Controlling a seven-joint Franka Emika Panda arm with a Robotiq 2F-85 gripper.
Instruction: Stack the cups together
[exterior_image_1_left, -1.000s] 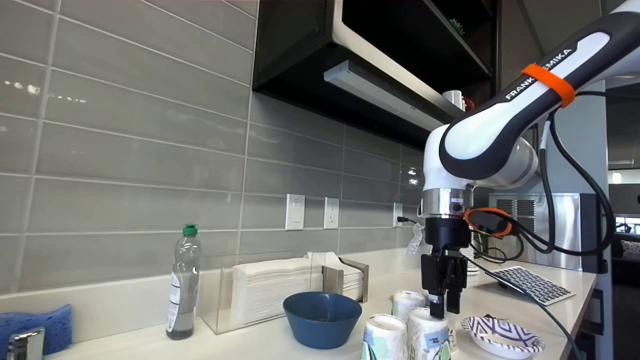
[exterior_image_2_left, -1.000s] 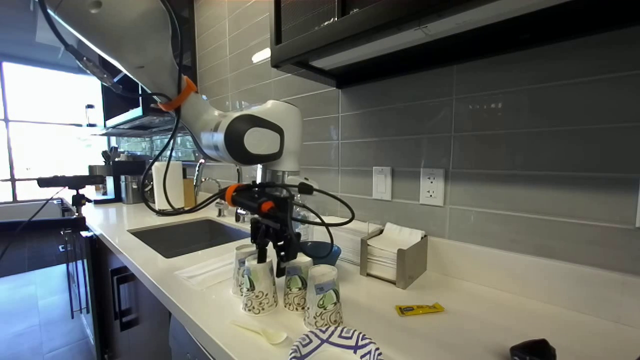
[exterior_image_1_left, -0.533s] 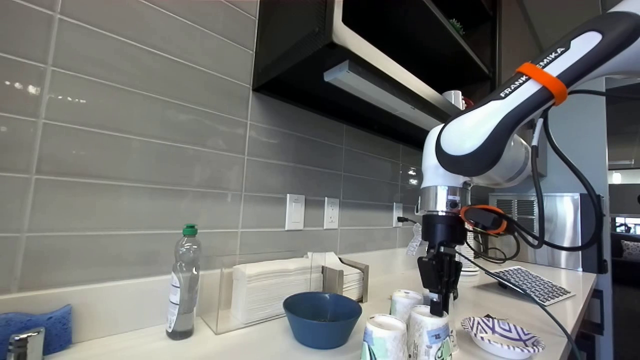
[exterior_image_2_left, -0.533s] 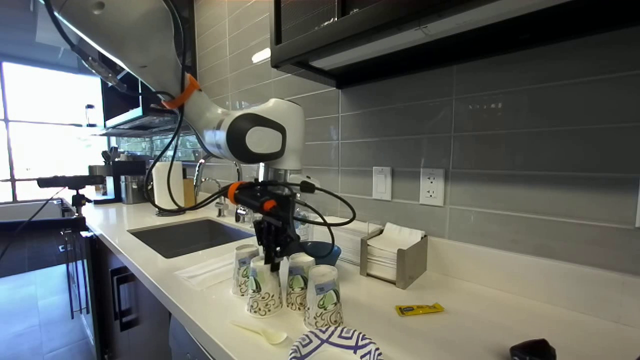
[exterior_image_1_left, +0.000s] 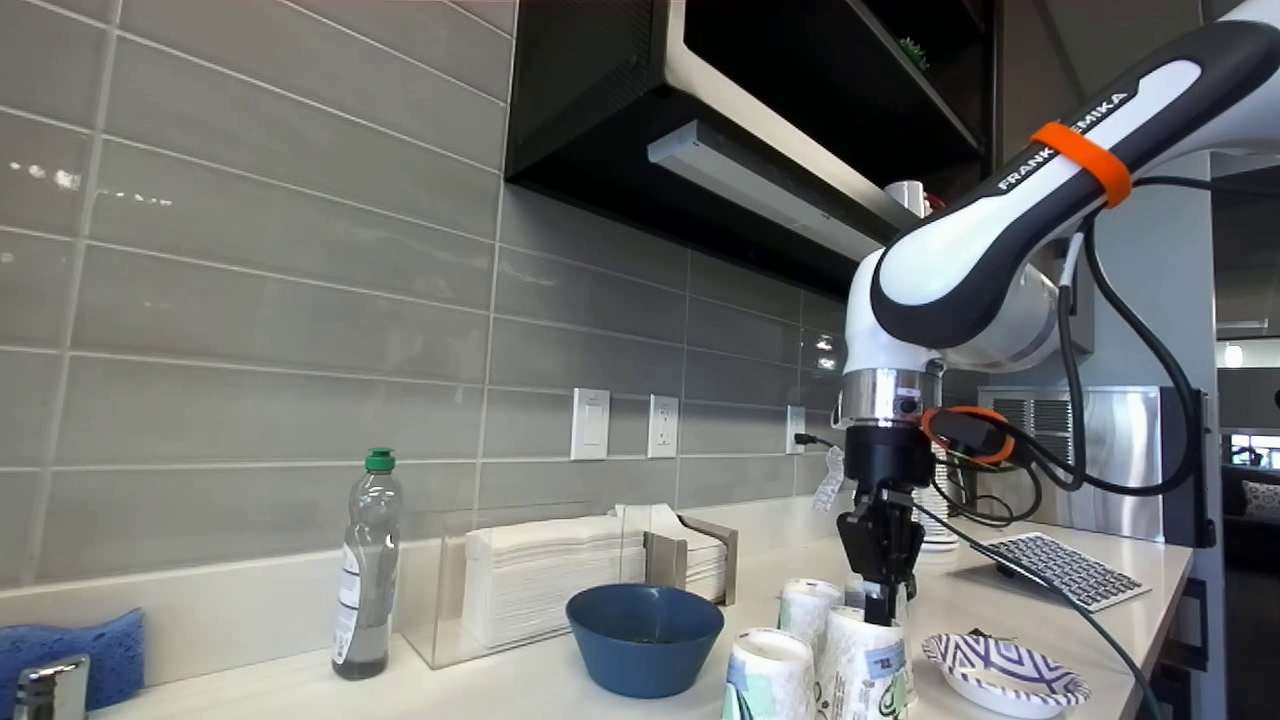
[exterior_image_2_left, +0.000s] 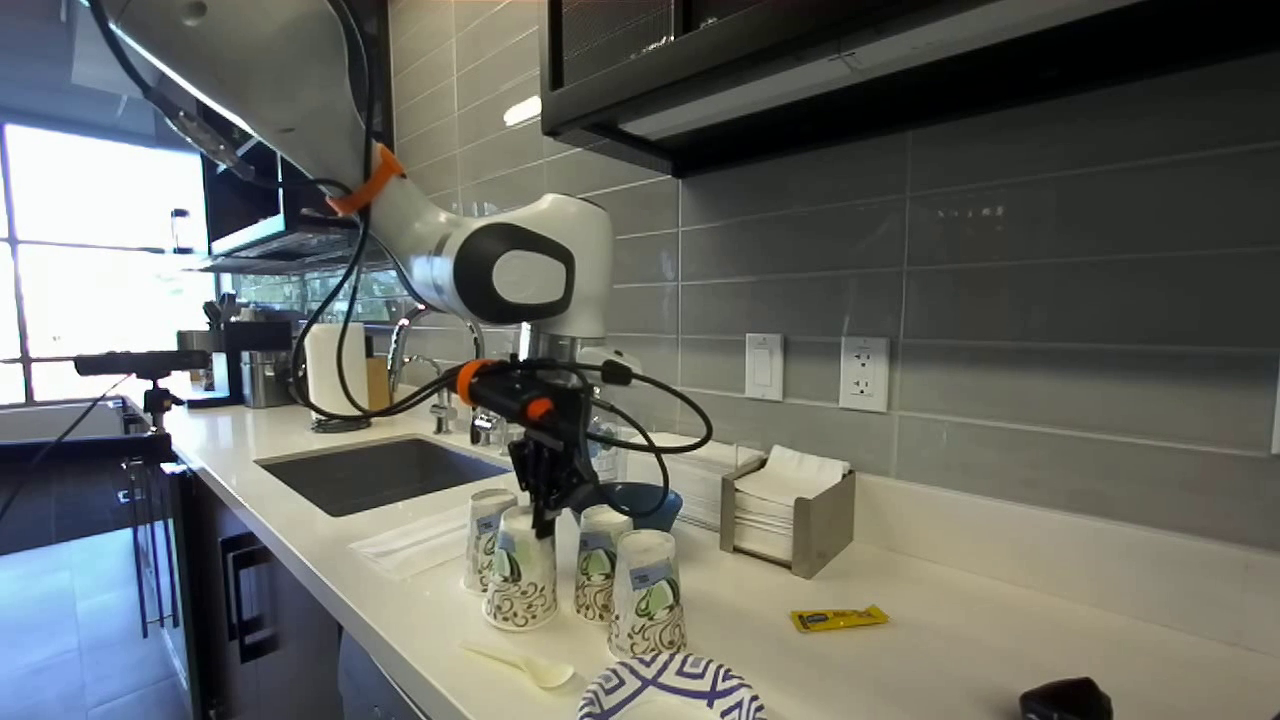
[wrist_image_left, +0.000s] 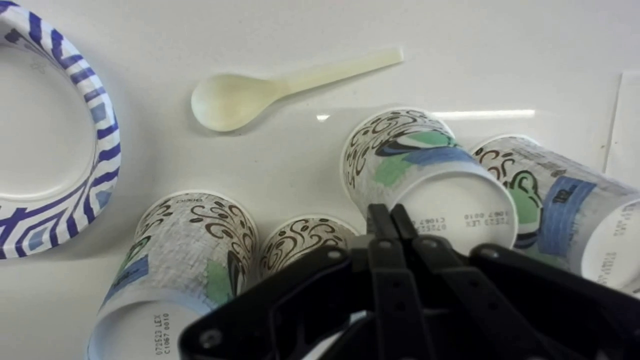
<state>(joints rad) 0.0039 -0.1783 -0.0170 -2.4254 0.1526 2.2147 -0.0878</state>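
Note:
Several white paper cups with green, blue and brown prints stand upside down in a close group on the counter. My gripper (wrist_image_left: 389, 207) is shut on the base edge of the middle cup (wrist_image_left: 465, 200), one finger outside its wall and one inside the recessed base. In both exterior views the fingers come down from above onto this cup (exterior_image_2_left: 520, 590). Around it are a cup at the sink side (exterior_image_2_left: 486, 540), a cup by the bowl (exterior_image_2_left: 597, 570) and a cup near the plate (exterior_image_2_left: 648, 600). Whether the gripped cup touches the counter, I cannot tell.
A dark blue bowl (exterior_image_1_left: 645, 645) stands beside the cups, near the napkin holder (exterior_image_2_left: 795, 530). The patterned plate (wrist_image_left: 107, 150) and a pale spoon (wrist_image_left: 235, 102) lie close by. Further off are a soap bottle (exterior_image_1_left: 368, 580), the sink (exterior_image_2_left: 380, 475) and a yellow packet (exterior_image_2_left: 838, 618).
The fingers stood apart a second ago and have come together on the middle cup's base edge. That cup has shifted slightly and its top sits a little higher; the other cups look nearly unchanged.

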